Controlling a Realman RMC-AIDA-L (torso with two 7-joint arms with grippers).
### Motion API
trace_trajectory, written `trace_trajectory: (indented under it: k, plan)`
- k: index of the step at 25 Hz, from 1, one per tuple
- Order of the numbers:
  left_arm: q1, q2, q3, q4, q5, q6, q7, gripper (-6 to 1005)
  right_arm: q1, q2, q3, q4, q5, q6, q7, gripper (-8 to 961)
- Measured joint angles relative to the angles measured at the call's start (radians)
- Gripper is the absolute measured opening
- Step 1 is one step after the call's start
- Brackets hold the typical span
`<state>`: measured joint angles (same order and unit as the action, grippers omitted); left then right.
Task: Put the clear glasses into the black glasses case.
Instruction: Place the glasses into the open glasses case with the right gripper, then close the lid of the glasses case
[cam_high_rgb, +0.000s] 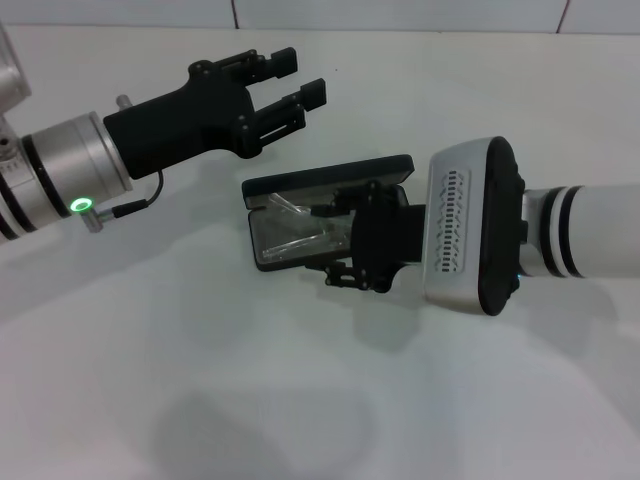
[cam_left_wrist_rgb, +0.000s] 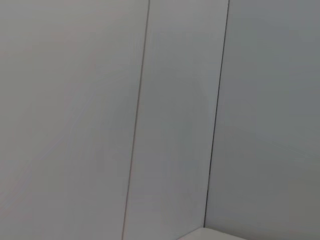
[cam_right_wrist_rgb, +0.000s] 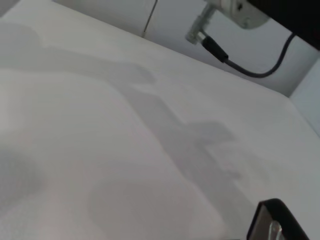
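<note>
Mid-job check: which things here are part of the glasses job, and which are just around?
Part of the job:
- clear glasses, lying in the open case
- black glasses case, lid raised
- right gripper, at the case
- left gripper, jaws open, hanging above the table behind the case

Just around:
- white table
- tiled wall

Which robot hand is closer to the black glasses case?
The right. The right gripper is at the open black glasses case, reaching over the tray where the clear glasses lie. The left gripper hangs open above and behind the case, apart from it.
</note>
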<state>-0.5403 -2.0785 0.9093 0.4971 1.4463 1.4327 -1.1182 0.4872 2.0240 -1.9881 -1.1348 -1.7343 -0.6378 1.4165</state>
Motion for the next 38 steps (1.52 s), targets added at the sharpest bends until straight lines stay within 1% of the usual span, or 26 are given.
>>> trace_trajectory:
  k: [6,12,15,17,20,24,27,30,33,35,36,38]
  plan:
    - [-0.006,-0.001,-0.001,0.000,0.000,0.000,0.000,553,-0.002,-0.001,0.012,0.013,-0.002,0.006,-0.001,561]
    - [-0.002,0.000,-0.001,0.000,0.000,0.000,0.000,552,-0.069,-0.004,0.086,-0.052,-0.002,-0.022,-0.015,562]
    - [-0.004,-0.001,-0.001,0.000,0.000,0.000,0.000,552,-0.077,-0.003,0.113,-0.054,0.005,-0.073,-0.028,563]
    - [-0.007,-0.003,-0.001,0.000,0.000,-0.002,0.001,552,-0.067,0.000,0.115,-0.038,0.008,-0.089,-0.032,563]
    - [-0.009,-0.005,0.000,0.000,0.000,-0.013,0.001,552,-0.022,0.004,0.094,0.011,0.015,-0.093,-0.035,563]
    - [-0.010,-0.006,0.003,-0.001,0.000,-0.023,0.002,552,0.037,0.004,0.048,0.071,0.027,-0.083,-0.033,564]
    - [-0.010,-0.007,0.004,-0.002,0.000,-0.023,0.002,552,0.074,0.004,0.033,0.115,0.037,-0.073,-0.029,564]
    - [-0.010,-0.008,0.004,-0.005,-0.005,-0.023,0.002,551,0.081,0.004,0.036,0.129,0.048,-0.069,-0.029,565]
    - [-0.003,-0.008,0.001,-0.006,-0.006,-0.023,0.002,551,0.048,0.001,0.050,0.086,0.047,-0.068,-0.032,565]
    - [-0.001,-0.008,-0.001,-0.006,-0.006,-0.023,0.002,551,-0.001,-0.004,0.078,0.022,0.042,-0.083,-0.037,566]
    - [-0.001,-0.008,-0.001,-0.005,-0.005,-0.023,0.001,551,-0.029,-0.006,0.102,-0.009,0.039,-0.106,-0.041,566]
    - [-0.003,-0.007,0.000,-0.007,-0.002,-0.025,0.002,551,-0.086,-0.007,0.185,-0.062,0.038,-0.198,-0.061,566]
